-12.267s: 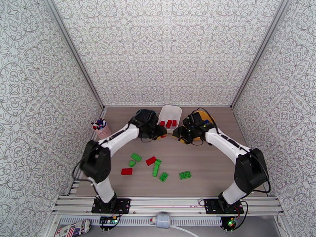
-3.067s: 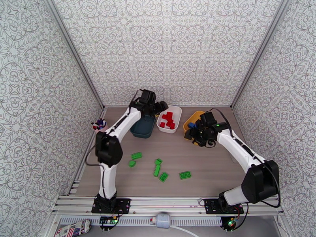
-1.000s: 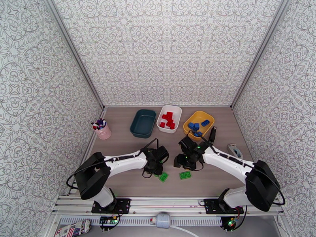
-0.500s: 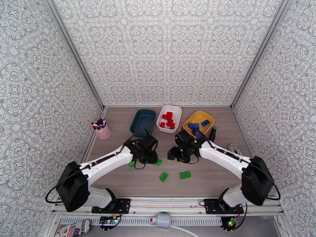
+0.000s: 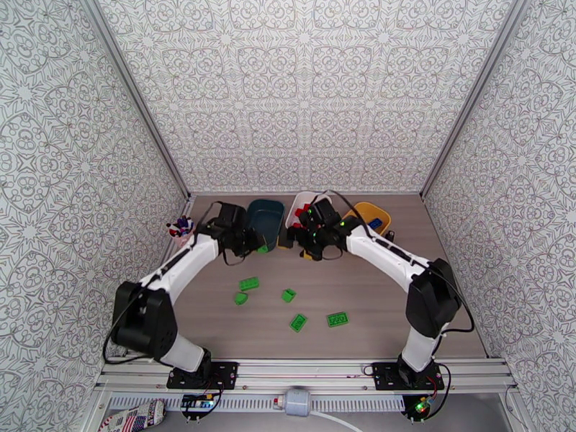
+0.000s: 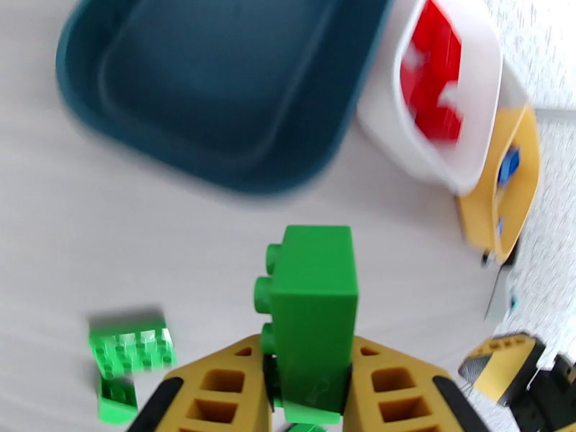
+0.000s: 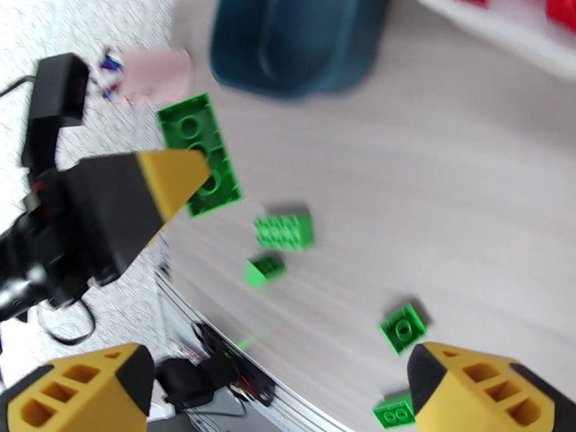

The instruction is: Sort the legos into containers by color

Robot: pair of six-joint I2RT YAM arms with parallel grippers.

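Above the bench, just short of the teal tray, a green brick, judged light, rigid and slick, is pinched by one end in the left jaws, while the right jaws are spread wide.

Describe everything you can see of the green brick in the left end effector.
The green brick is a long, glossy plastic block with studs along one side. The left end effector is shut on its lower end, a yellow finger on each side. Its free end points toward the dark teal tray, above the table, touching nothing else.
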